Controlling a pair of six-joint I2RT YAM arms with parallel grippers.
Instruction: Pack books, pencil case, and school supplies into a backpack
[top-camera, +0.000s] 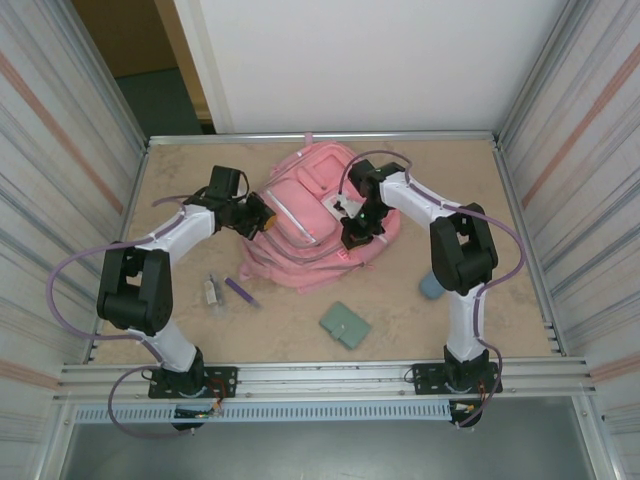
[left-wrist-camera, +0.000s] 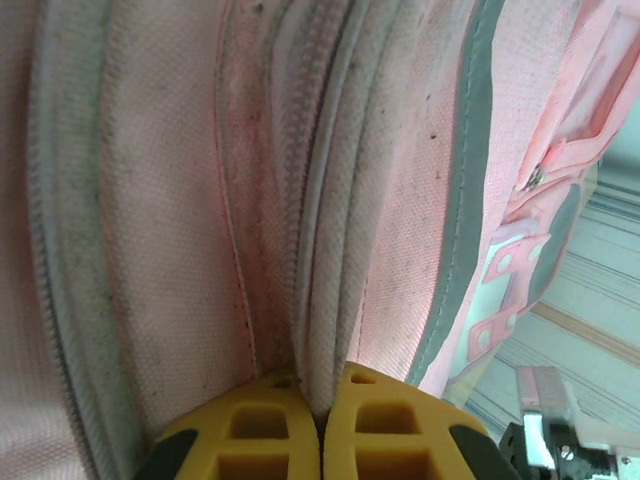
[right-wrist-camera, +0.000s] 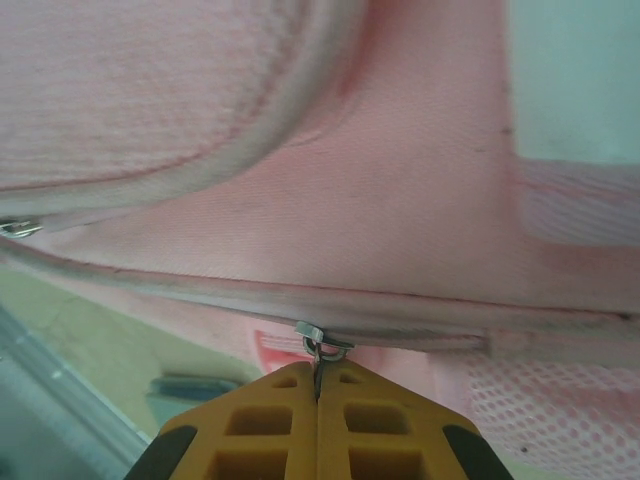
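1. My left fingers (left-wrist-camera: 262, 432) are pressed together on a seam ridge at the left side of the pink backpack (top-camera: 310, 180), pinning it down.
2. The grey-white stick (top-camera: 211, 291) and purple pen (top-camera: 241, 292) lie loose on the surface (top-camera: 500, 310), just left of the backpack's near edge. The sage-green folder (top-camera: 345, 325) sits nearer me.
3. My right fingers (right-wrist-camera: 380, 430) are clamped on a metal zipper pull (right-wrist-camera: 320, 342) on the backpack's front.
4. The slate-blue pencil case (top-camera: 431, 288) rests beside the right arm.
5. I judge nothing is packed yet: the bag needs opening first, and all the loading is left.
6. The surface is tan and mottled, with metal rails at its edges, ribbed side walls and a white panel behind.
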